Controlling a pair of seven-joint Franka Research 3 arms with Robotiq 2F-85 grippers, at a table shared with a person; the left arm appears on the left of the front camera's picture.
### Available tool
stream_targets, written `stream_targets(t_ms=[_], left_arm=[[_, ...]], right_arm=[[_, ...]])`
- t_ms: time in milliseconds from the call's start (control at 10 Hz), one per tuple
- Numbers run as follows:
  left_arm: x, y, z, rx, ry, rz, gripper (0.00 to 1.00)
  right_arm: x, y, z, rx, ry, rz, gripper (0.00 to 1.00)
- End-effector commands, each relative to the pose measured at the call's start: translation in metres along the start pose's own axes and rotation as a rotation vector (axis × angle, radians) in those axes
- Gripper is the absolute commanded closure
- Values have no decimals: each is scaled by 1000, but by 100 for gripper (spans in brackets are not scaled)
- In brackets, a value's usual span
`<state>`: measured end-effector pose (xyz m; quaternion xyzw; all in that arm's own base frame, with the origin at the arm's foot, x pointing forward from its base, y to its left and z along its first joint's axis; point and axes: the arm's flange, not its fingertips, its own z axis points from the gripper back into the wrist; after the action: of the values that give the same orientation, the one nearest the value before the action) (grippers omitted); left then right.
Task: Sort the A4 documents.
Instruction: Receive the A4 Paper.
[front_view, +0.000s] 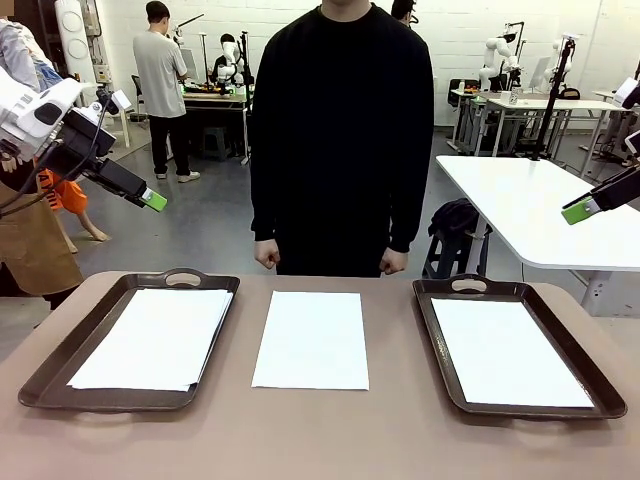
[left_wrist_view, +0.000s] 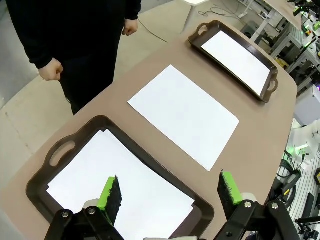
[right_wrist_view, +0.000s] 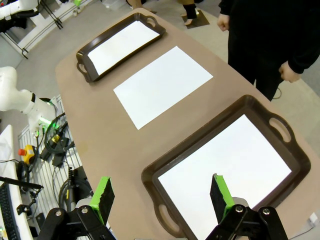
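Both grippers, left (left_wrist_view: 167, 197) and right (right_wrist_view: 160, 197), hover released, gripping nothing. Loose white A4 sheet (front_view: 311, 340) lies well beyond either; judged unstarted, needing a descent onto it.

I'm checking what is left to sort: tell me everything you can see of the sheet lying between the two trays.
The middle sheet is a plain white, blank-looking paper rectangle, thin and flat, lying directly on the brown table. It sits lengthwise toward the person, between the left tray and the right tray, apart from both. Nothing touches it.
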<state>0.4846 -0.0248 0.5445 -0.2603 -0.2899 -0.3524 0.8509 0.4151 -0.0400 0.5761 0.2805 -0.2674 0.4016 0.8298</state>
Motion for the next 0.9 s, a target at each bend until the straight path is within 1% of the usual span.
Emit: stream_targets(t_ms=[0,800], left_arm=[[0,-1,1,10,-4,-17,0],[0,-1,1,10,-4,-17,0]], right_arm=[[0,0,-1,6,-3,3,0],[0,0,-1,6,-3,3,0]])
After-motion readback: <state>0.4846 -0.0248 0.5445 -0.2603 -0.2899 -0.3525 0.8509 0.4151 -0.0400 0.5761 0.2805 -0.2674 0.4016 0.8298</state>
